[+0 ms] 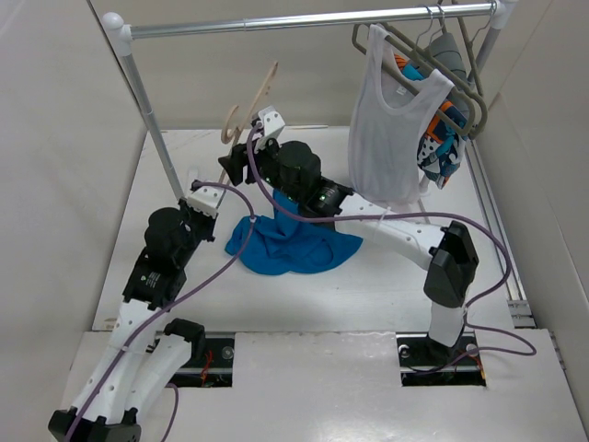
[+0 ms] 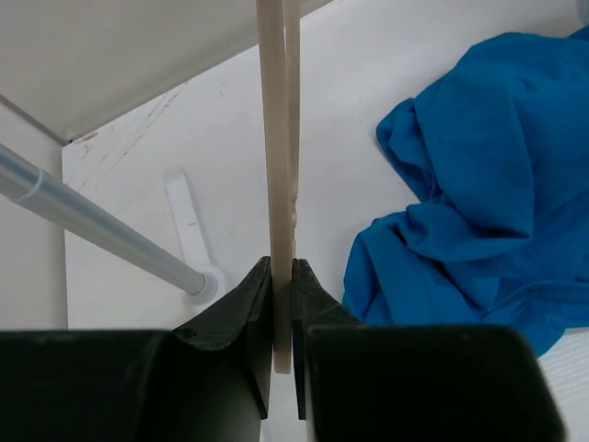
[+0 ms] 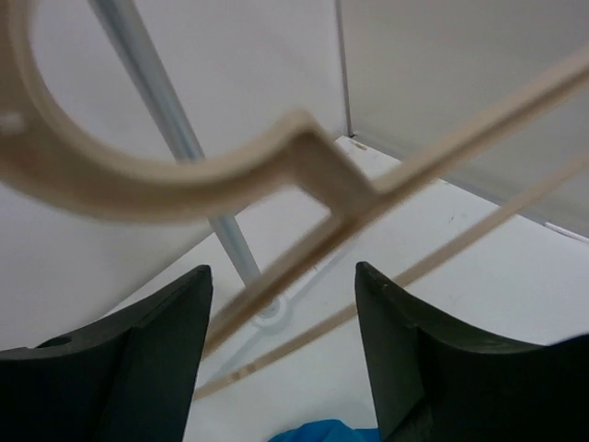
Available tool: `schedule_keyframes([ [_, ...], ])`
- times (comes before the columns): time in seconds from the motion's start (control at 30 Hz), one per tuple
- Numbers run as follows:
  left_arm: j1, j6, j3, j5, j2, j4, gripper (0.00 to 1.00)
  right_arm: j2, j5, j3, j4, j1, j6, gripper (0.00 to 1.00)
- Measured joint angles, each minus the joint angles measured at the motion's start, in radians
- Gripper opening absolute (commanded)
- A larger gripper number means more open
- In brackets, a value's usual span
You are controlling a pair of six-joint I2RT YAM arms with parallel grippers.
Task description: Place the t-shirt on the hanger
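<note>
The bright blue t-shirt (image 1: 290, 244) lies crumpled on the white table between the arms; it also shows in the left wrist view (image 2: 479, 184) and at the bottom edge of the right wrist view (image 3: 322, 431). The pale beige wooden hanger (image 1: 250, 103) is held up in the air, its hook toward the back left. My left gripper (image 1: 204, 198) (image 2: 282, 267) is shut on the hanger's thin body (image 2: 281, 138), seen edge-on. My right gripper (image 1: 232, 168) (image 3: 281, 285) is open just below the hanger's hook and bars (image 3: 313, 166), not touching them.
A clothes rack stands over the table: top rail (image 1: 304, 18), left post (image 1: 152, 110) (image 2: 92, 226) with its white foot (image 2: 189, 216). A white tank top (image 1: 391, 120), grey hangers (image 1: 460, 74) and a patterned garment (image 1: 442, 138) hang at the right.
</note>
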Motion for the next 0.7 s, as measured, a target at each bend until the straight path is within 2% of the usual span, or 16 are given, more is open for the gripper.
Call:
schedule_keyframes([
  [0.13,0.000,0.031,-0.044,0.000,-0.001,0.007,0.00,0.044,0.031,0.058,-0.027,0.002,0.031,0.56],
  [0.43,0.000,0.075,-0.068,-0.002,0.011,0.013,0.00,0.127,0.050,0.099,-0.101,0.002,0.126,0.61],
  [0.57,0.000,0.074,-0.071,0.008,0.037,0.013,0.00,0.151,0.040,0.118,-0.113,0.001,0.180,0.15],
  [0.6,0.000,0.073,-0.075,0.016,0.041,0.014,0.00,0.151,0.034,0.118,-0.108,0.002,0.210,0.00],
  [0.7,-0.003,0.068,-0.077,0.029,0.046,0.008,0.00,0.150,0.031,0.115,-0.089,0.018,0.264,0.00],
])
